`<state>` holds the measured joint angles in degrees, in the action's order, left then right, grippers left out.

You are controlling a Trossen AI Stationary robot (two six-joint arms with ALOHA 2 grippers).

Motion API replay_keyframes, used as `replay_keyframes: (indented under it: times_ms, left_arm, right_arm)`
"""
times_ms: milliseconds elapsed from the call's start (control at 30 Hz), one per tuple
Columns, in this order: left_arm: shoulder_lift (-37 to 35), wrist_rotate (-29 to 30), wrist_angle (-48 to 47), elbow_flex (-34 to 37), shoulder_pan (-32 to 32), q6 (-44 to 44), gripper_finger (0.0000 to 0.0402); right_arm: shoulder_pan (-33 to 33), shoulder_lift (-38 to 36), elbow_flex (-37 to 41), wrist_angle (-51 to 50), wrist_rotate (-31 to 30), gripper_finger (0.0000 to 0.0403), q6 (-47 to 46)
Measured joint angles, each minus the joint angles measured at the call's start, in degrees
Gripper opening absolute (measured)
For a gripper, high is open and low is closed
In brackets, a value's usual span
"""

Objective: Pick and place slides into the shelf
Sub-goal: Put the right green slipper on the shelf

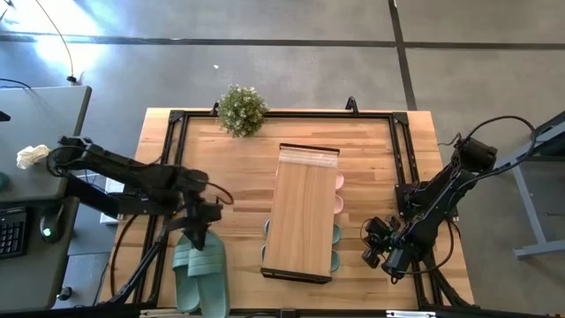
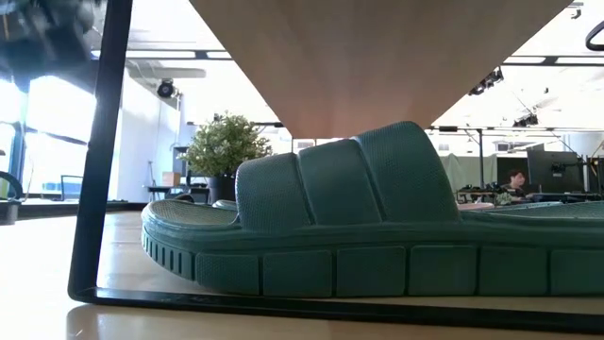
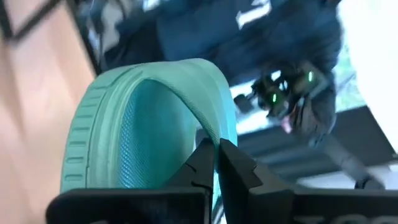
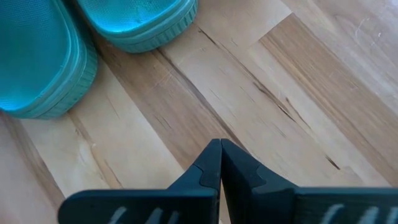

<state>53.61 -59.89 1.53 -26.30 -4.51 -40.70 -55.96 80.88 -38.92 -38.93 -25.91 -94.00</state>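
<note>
With the left hand [image 1: 196,237] pinched shut on a green slide [image 1: 209,276] at the bench's [image 1: 238,177] front-left corner, lift it level and swing slowly toward the shelf [image 1: 303,212], while the right hand [image 1: 381,246], shut and empty, waits right of it.

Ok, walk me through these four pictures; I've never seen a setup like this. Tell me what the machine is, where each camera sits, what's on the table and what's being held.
Two dark robot arms work at a wooden table. The top picture looks straight down. The next looks level from the tabletop, very near a green slide under the shelf. The other two come from cameras on the arms' wrists.

On the table stand the light-wood shelf, with pink and green slides peeking from its sides, and a small potted plant.

The left end effector is shut on the edge of a green slide, one of a pair near the front edge. The right end effector is shut, holding nothing, above bare wood.
</note>
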Motion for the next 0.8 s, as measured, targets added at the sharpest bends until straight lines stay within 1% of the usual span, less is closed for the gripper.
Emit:
replay_keyframes:
  times_ms: [100, 200, 300, 433, 500, 600, 667, 733, 800]
  left_arm:
    - [-4.27, 4.05, 6.76, -0.08, -0.02, -5.17, 0.0]
    - [-7.4, 10.71, 12.94, -0.11, 0.0, -9.02, 0.0]
    - [-9.17, 18.04, 16.53, -0.18, 0.02, -10.12, 0.0]
    - [-9.43, 28.68, 16.27, -2.25, 0.04, -7.79, 0.0]
    - [-8.71, 36.03, 16.32, -3.8, 0.04, -6.47, 0.0]
    - [-7.89, 49.08, 16.25, -5.98, 1.15, -6.11, 0.0]
    - [-6.9, 55.68, 16.28, -7.54, 2.66, -5.87, 0.0]
    - [-5.61, 59.45, 16.32, -8.77, 4.77, -5.6, 0.0]
    - [-3.98, 60.3, 15.93, -9.74, 7.32, -5.97, 0.0]
  right_arm:
    - [-0.01, 0.0, 0.0, 0.17, 0.42, 0.0, 0.0]
    - [-0.02, 0.02, 0.0, 0.19, 0.48, 0.0, 0.0]
    - [0.02, 0.01, 0.0, 0.28, 0.43, 0.0, 0.0]
    - [0.04, 0.02, 0.0, 0.39, 0.41, 0.0, -0.01]
    - [0.04, 0.02, 0.0, 0.41, 0.41, 0.0, 0.0]
    - [0.04, 0.02, 0.0, 0.47, 0.41, 0.0, 0.0]
    - [0.04, 0.02, 0.0, 0.5, 0.39, 0.0, -0.01]
    - [0.04, 0.02, 0.0, 0.67, 0.43, 0.0, -0.01]
    - [0.04, -0.08, 0.0, 0.81, 0.56, 0.0, -0.53]
